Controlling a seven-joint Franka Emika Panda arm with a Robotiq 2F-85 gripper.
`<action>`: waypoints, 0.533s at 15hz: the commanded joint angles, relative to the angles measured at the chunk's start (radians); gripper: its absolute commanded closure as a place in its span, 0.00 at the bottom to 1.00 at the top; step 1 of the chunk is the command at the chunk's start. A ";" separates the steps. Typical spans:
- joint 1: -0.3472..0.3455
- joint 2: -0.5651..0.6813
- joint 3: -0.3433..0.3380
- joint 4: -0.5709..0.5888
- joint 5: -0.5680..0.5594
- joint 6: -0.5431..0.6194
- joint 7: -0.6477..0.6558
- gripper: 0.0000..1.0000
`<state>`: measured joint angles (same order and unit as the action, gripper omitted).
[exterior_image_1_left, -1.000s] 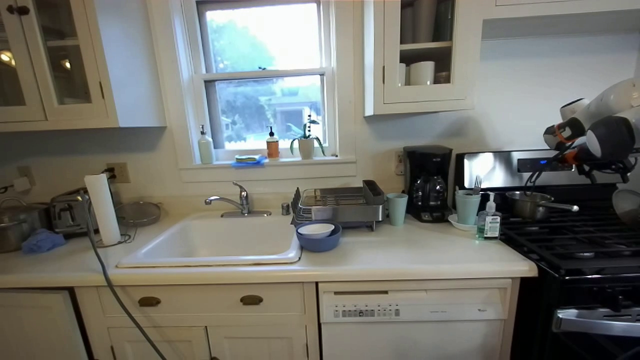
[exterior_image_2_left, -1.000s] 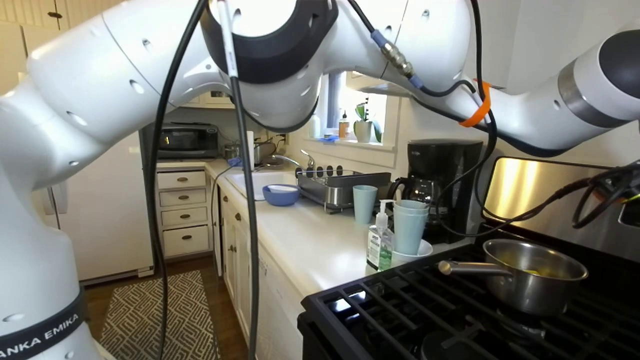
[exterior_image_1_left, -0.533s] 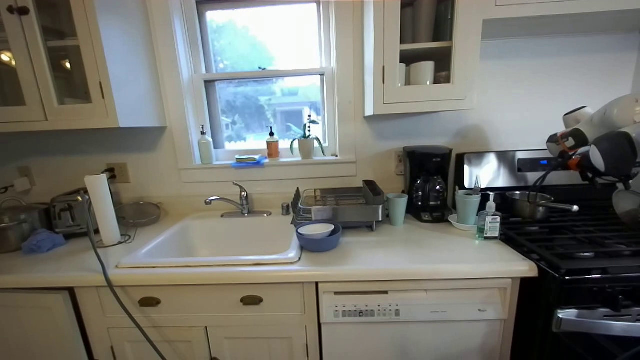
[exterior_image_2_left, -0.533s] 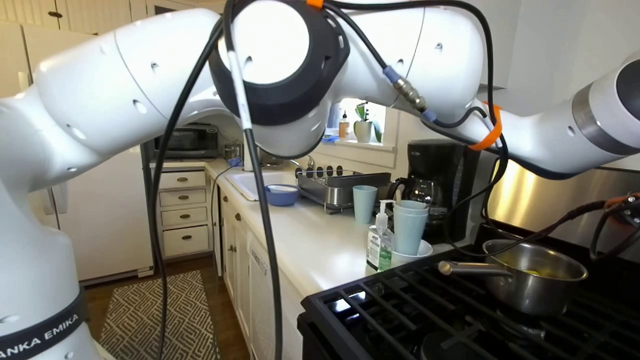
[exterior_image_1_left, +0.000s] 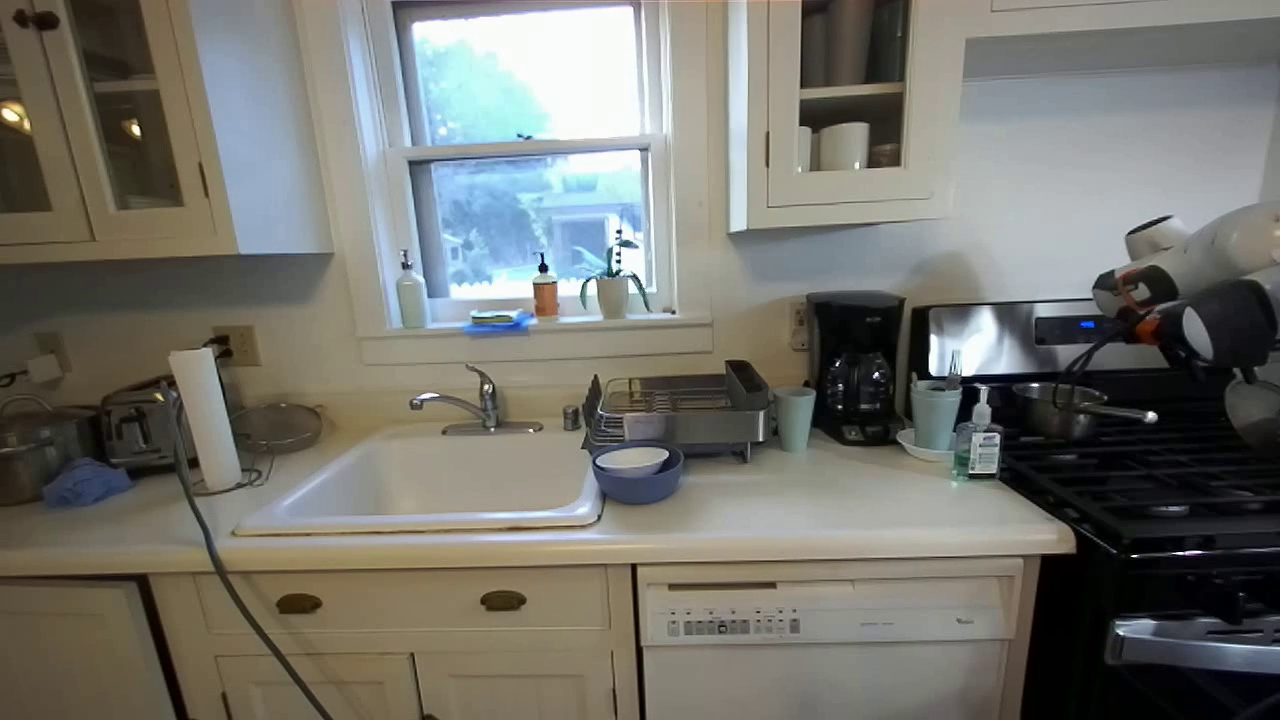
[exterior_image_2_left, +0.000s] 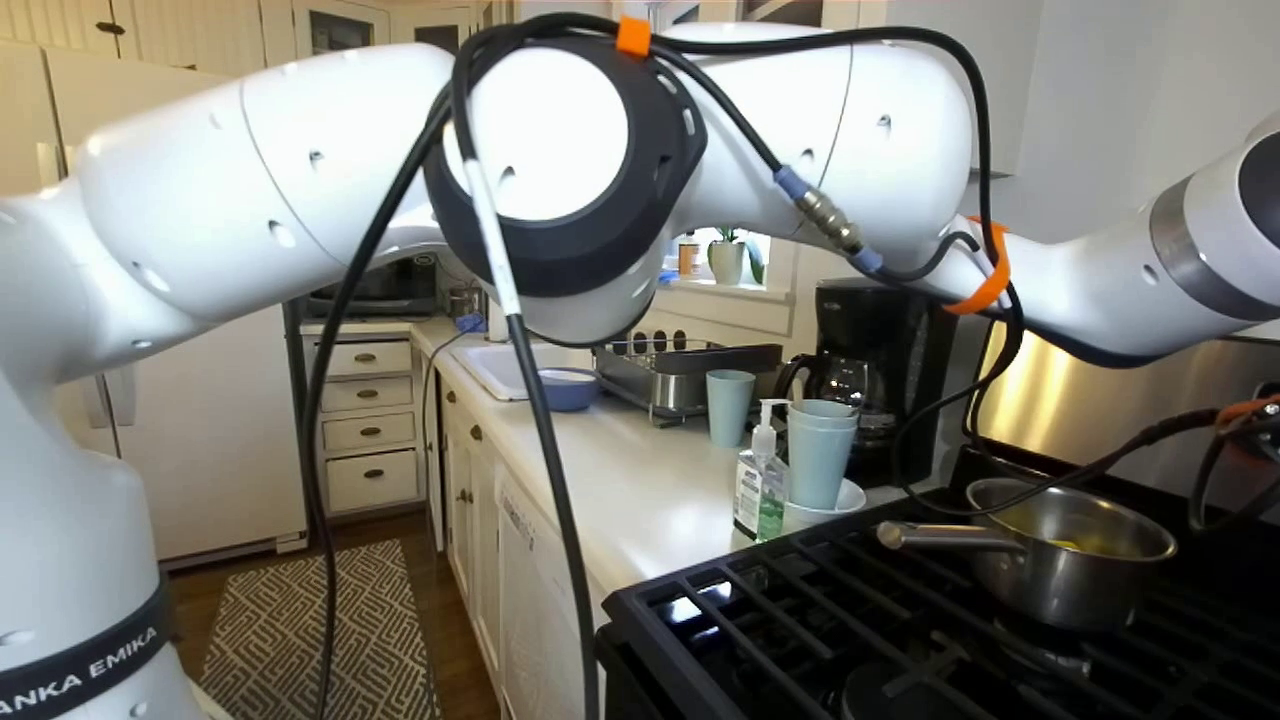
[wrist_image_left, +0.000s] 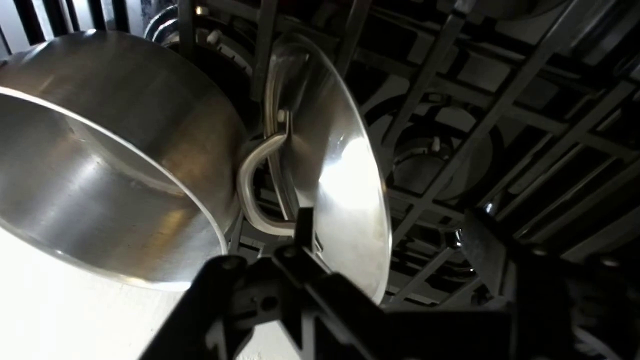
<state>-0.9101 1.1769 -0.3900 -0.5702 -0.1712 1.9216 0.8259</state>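
Just beyond the wide-spread, empty hand, a metal lid stands tilted.

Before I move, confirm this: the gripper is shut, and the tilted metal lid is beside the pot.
Not quite: the gripper is open, not shut; the wrist view shows its fingers standing apart. The tilted metal lid is indeed beside the pot.

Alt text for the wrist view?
Open black hand at a steeply tilted steel pot lid, one finger overlapping it in the picture, contact unclear. The lid's loop handle faces a steel pot at left; black stove grates lie behind.
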 joint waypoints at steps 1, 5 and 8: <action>-0.030 0.066 0.012 0.118 0.005 -0.042 -0.005 0.43; -0.043 0.093 0.017 0.164 0.003 -0.060 0.000 0.56; -0.052 0.113 0.019 0.193 0.000 -0.069 0.000 0.58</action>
<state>-0.9334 1.2337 -0.3865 -0.4793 -0.1713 1.8822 0.8261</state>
